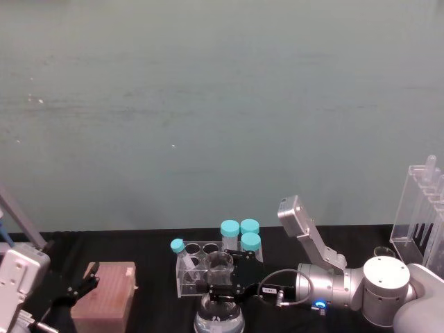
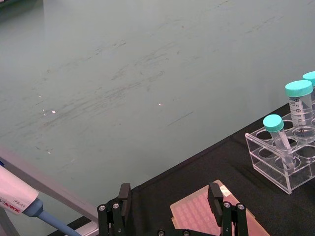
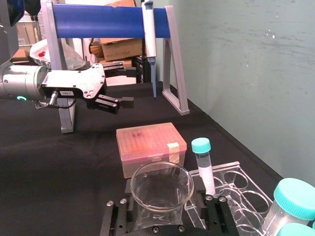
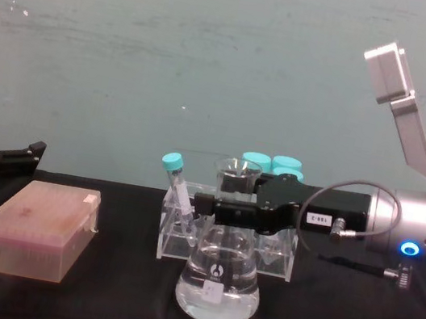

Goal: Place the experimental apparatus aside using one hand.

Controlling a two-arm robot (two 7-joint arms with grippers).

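My right gripper (image 1: 220,279) reaches left over the black table and is shut on the neck of a conical glass flask (image 1: 220,262), which is held above the table. The flask's neck sits between the two black fingers (image 3: 215,212), and its rim (image 4: 237,172) rises above the gripper (image 4: 225,208). Just below it is the flask's body, with clear liquid (image 1: 218,320) in it. A tall clear acrylic stand (image 1: 422,208) is at the far right. My left gripper (image 4: 1,153) hovers open over a pink tip box (image 4: 42,229), away from the glassware.
A clear tube rack (image 4: 172,234) with teal-capped tubes (image 1: 240,232) stands right behind the flask. The pink tip box (image 1: 104,305) lies at the left. A blue pipette stand (image 3: 103,22) with a hanging pipette (image 3: 150,34) is beyond the left arm. A green wall backs the table.
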